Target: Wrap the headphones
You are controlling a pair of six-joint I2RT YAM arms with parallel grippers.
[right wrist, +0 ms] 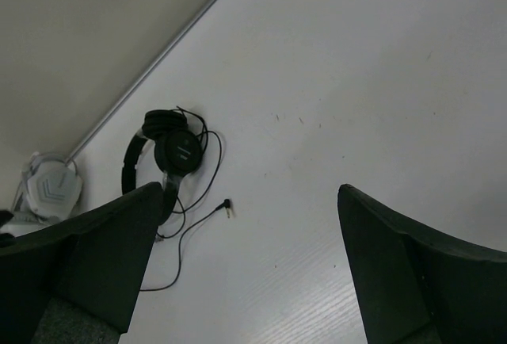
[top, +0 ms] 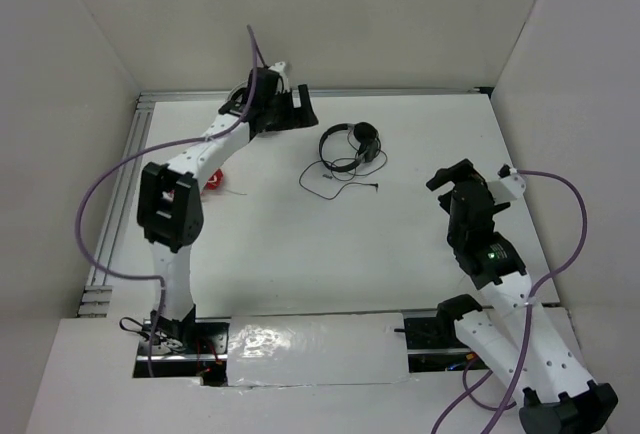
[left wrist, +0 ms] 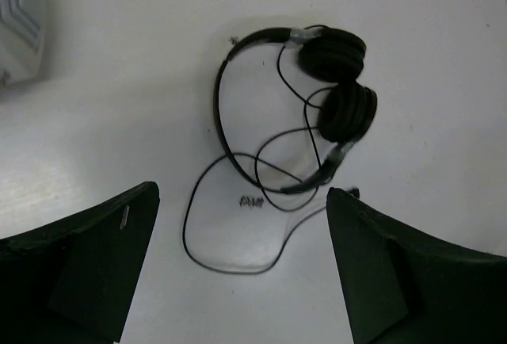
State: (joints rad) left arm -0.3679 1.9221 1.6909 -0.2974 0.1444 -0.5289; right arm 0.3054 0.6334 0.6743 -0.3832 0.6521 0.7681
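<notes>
White walls box in a pale table (top: 300, 254), and the headphones (top: 350, 142) lie flat on its far half, a little right of the middle, with nothing touching them. Their thin headband curves round on the left side, and the two round earcups (left wrist: 347, 112) sit close together on the right, one just beside the other. The cord (top: 328, 180) trails toward the near side in slack loops and ends in a plug (right wrist: 228, 204) resting on the table. The left gripper (top: 296, 110) hangs just left of the headphones, fingers spread wide and holding nothing. The right gripper (top: 462, 180) hangs well off to the right, likewise wide apart and empty. A bulkier white and grey headset (right wrist: 51, 185) sits by the far rail, and a small red object (top: 217, 185) lies beside the left arm.
</notes>
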